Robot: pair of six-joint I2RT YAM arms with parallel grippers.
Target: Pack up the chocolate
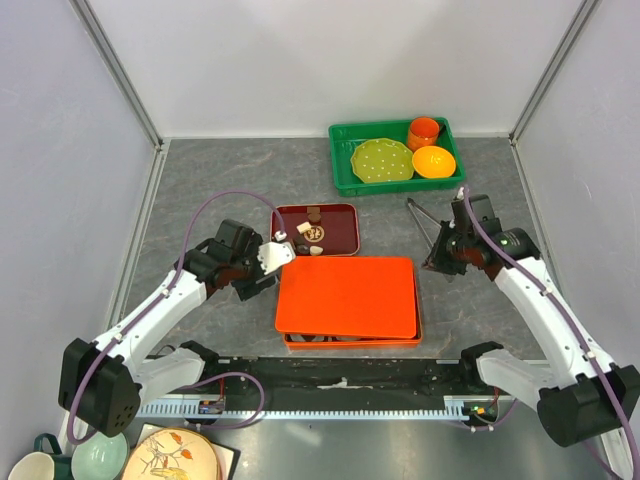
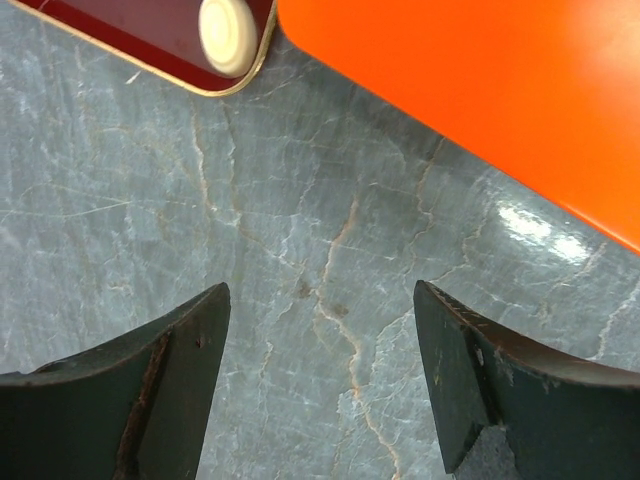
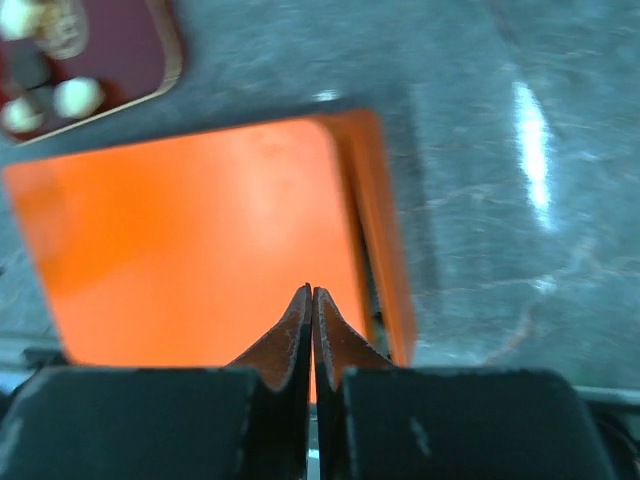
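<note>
1. Chocolate (image 2: 225,33): small cream ovals and dark brown cubes, on glossy maroon tray (image 1: 340,235), at 11 o'clock from smooth orange box (image 1: 348,297).
2. Left gripper (image 2: 320,370): fingers spread, empty.
3. Right gripper (image 3: 312,300): fingers pressed together, empty.

Grey stone-look tabletop w/ pale brown veins (image 1: 220,170) fills the floor of the cell. Matte white back wall panel (image 1: 330,60) runs straight across the far edge. Plain pale side panels L (image 1: 60,150) & R (image 1: 590,100) angle outward. Slim brushed-aluminium corner posts sit at the back-L (image 1: 120,75) & back-R (image 1: 545,70) joins. Black strip (image 1: 340,385) along the near edge, w/ a pale slotted rail (image 1: 300,408) just below it. Lighting even & soft, and a bright glare streak (image 3: 530,130) shows on the tabletop in the right wrist view.
</note>
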